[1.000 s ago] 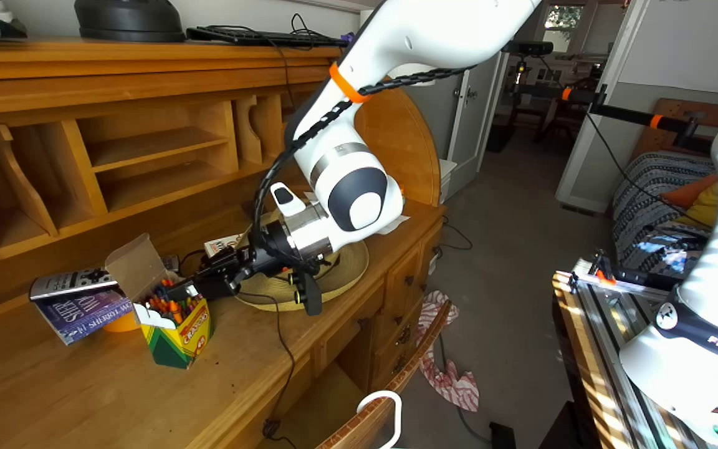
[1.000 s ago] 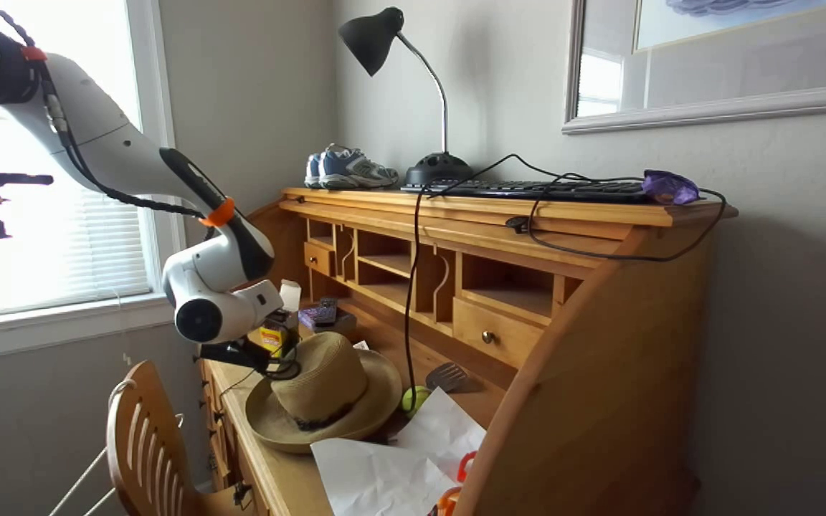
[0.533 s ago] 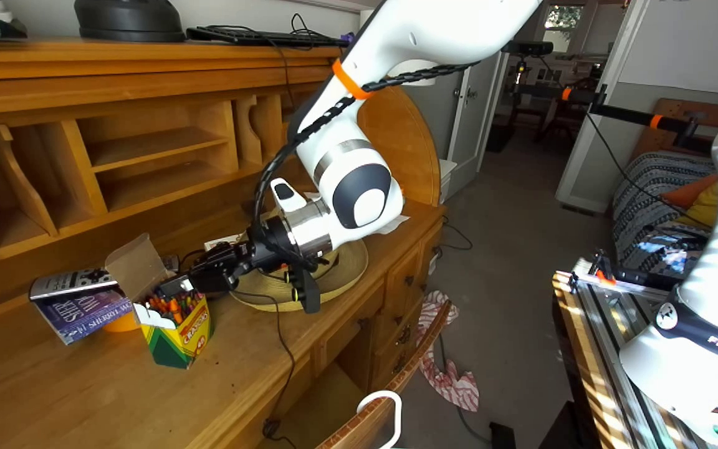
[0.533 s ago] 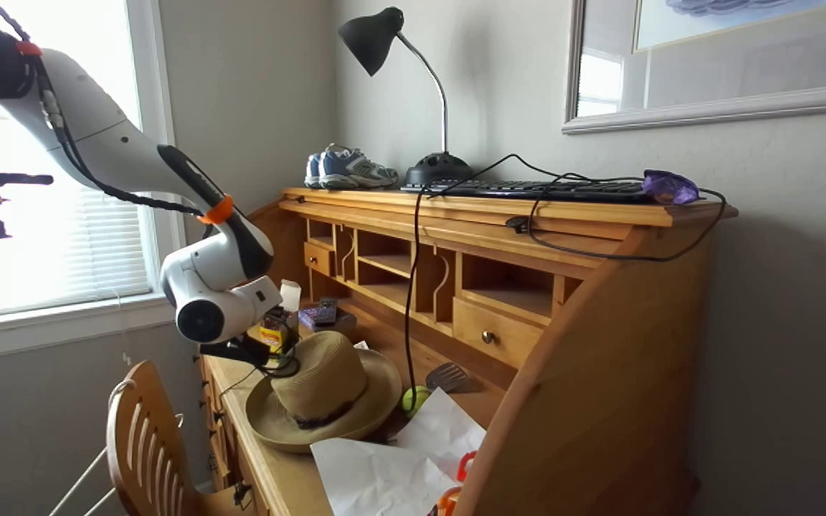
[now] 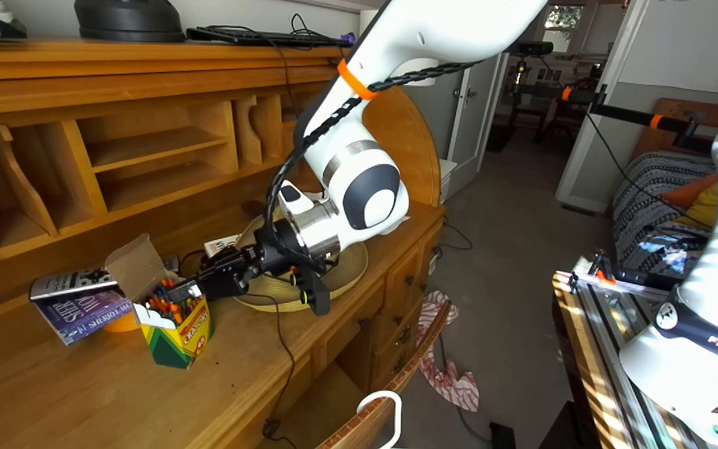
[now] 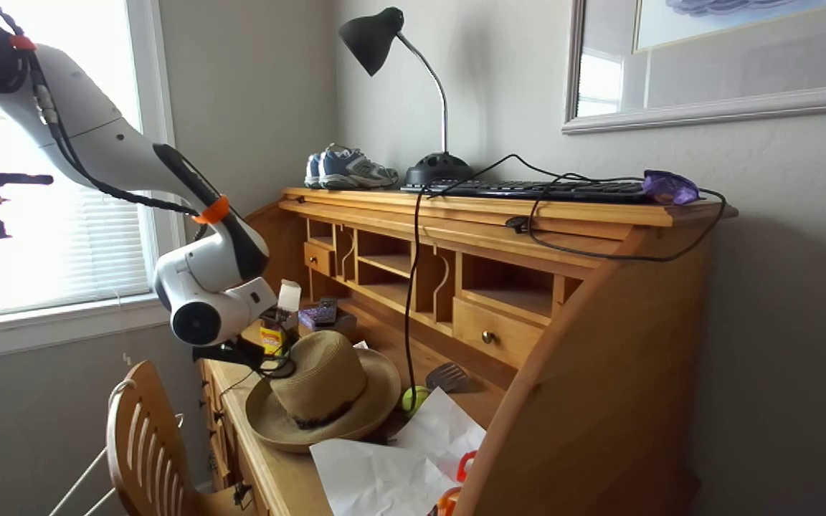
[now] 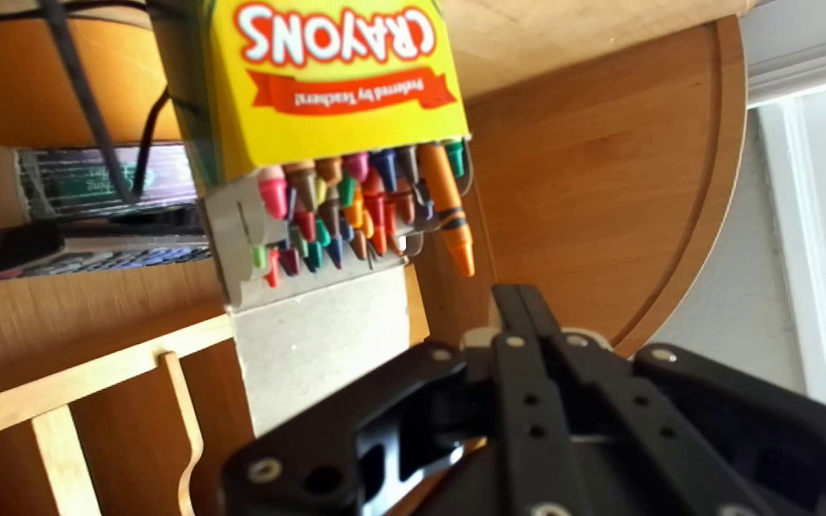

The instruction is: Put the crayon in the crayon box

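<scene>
Orange crayon [image 7: 447, 204] near closed jaws

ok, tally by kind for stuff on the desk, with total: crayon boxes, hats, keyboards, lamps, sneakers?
Yellow-and-green cardboard crayon box: 1
Tan wide-brimmed straw hat: 1
Long black keyboard: 1
Black desk lamp: 1
Blue-and-grey sneakers: 2
Total: 6

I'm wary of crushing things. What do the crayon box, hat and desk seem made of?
Crayon box: probably thin cardboard, printed outside; its open flap looks matte and unprinted inside.
Hat: likely straw or similar fibre, matte, judging by its tan, woven-looking texture.
Desk: apparently wood, perhaps veneer, with a slight sheen; grain shows on its curved side panel.
</scene>
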Motion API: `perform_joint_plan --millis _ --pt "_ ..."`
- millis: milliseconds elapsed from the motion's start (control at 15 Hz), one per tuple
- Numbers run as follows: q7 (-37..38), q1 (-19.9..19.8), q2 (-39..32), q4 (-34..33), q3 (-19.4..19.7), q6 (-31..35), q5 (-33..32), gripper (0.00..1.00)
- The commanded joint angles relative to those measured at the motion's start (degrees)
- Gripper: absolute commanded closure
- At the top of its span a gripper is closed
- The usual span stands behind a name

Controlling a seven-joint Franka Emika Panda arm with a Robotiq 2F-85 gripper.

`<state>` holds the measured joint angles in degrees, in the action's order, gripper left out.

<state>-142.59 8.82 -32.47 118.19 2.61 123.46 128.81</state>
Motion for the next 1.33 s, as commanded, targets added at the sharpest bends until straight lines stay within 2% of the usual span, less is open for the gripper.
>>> perform_joint_plan --millis 0,1267 --pt "-0.1 -0.7 0.7 1.5 0.0 -1.3 -0.6 1.00" --pt "-0.7 -0.8 -0.6 0.2 0.0 -1.5 0.8 1.00"
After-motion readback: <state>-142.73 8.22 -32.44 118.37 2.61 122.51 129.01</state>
